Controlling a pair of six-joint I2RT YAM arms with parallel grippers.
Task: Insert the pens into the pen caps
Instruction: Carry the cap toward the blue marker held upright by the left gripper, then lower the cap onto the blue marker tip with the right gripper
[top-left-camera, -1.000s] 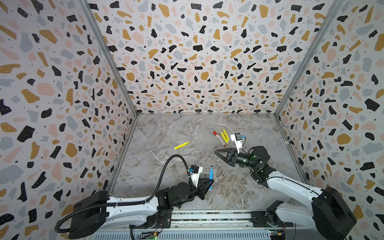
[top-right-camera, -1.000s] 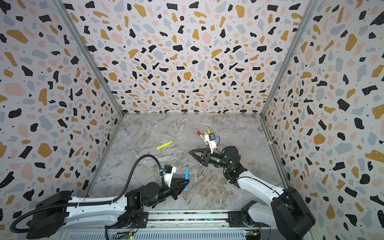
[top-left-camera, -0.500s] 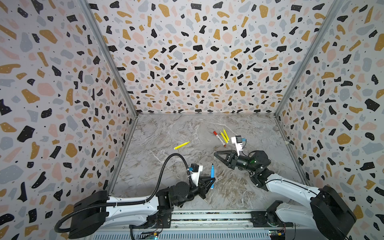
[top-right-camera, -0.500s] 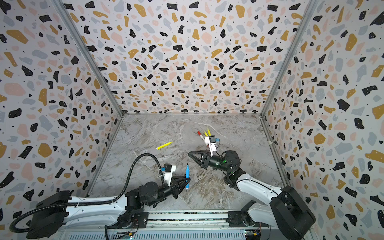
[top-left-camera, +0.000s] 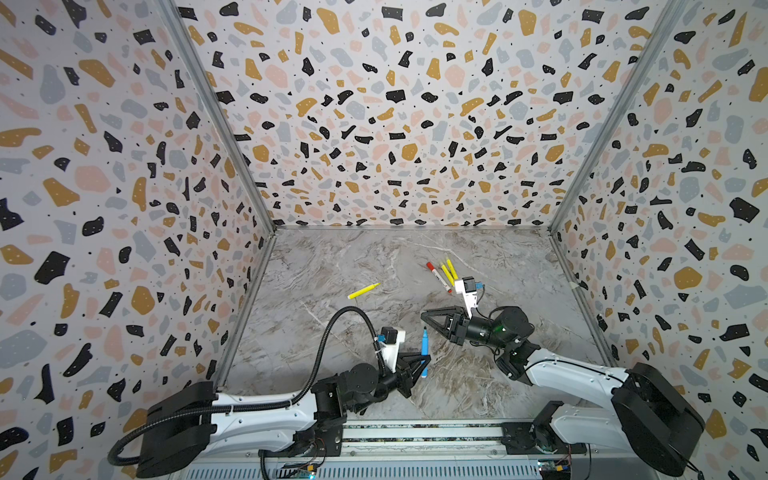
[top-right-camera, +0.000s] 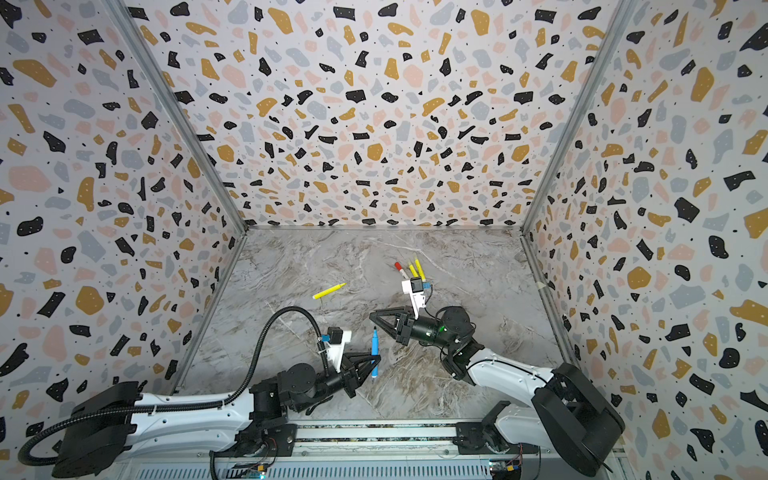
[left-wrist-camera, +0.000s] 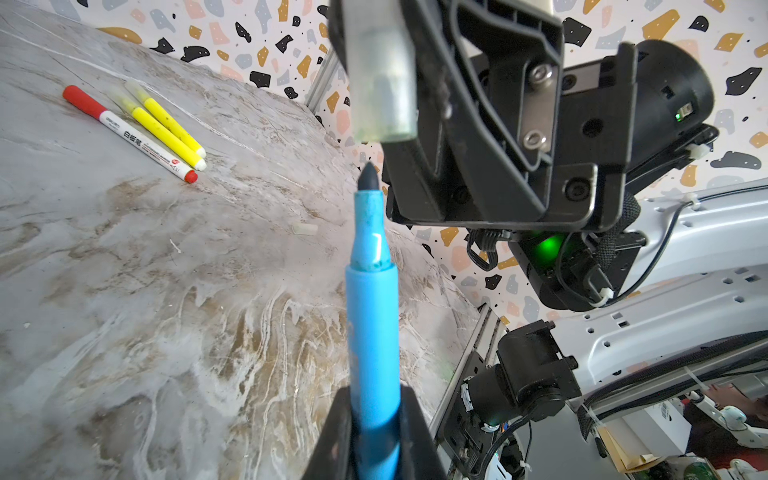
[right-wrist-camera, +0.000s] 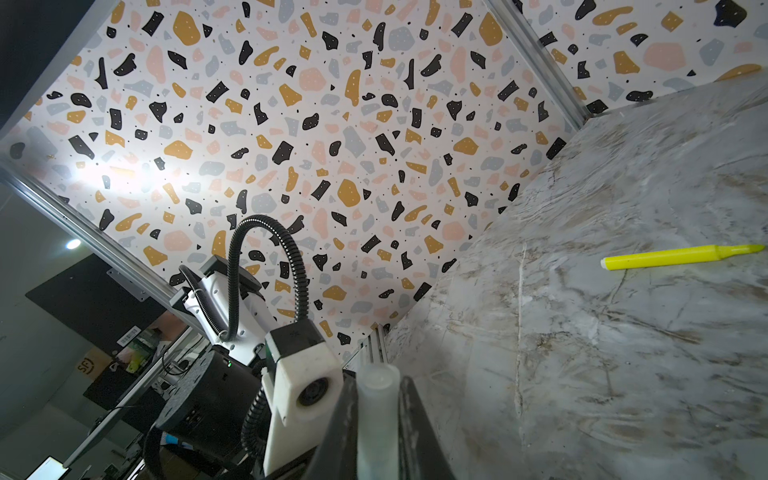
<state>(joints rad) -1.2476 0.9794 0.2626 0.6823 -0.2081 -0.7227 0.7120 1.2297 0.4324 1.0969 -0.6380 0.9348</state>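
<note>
**Reader:** What surface and enclosure are shown?

**Legend:** A grey-and-tan marbled counter (top-left-camera: 332, 266), boxed on three sides by terrazzo-print walls (top-left-camera: 395, 124). The walls meet at aluminium corner posts (top-left-camera: 216, 112), and a rail (top-left-camera: 415, 434) runs along the near edge.

**Reader:** Left to right, how do the pens lie?

**Legend:**
(a) A lone yellow pen (top-left-camera: 363, 291) lies flat, its long axis slanted, tip toward the right and the back wall.
(b) The left pincer (top-left-camera: 420, 360) pinches a blue pen (top-left-camera: 424, 343) on the tail half of its barrel. In both top views the pen's long axis runs from the near edge toward the back wall, dark nib at the far end.
(c) The right pincer (top-left-camera: 426, 316), pressed onto a clear cap (right-wrist-camera: 377, 415), holds it just beyond that nib. In the left wrist view, nib and cap mouth are roughly in line, close but apart.
(d) A red-ended white pen (top-left-camera: 438, 277) and two yellow pens (top-left-camera: 447, 275) lie side by side, parallel, slanting toward the back-left.
(e) A pale cap (left-wrist-camera: 304, 228) lies loose on the counter.
</note>
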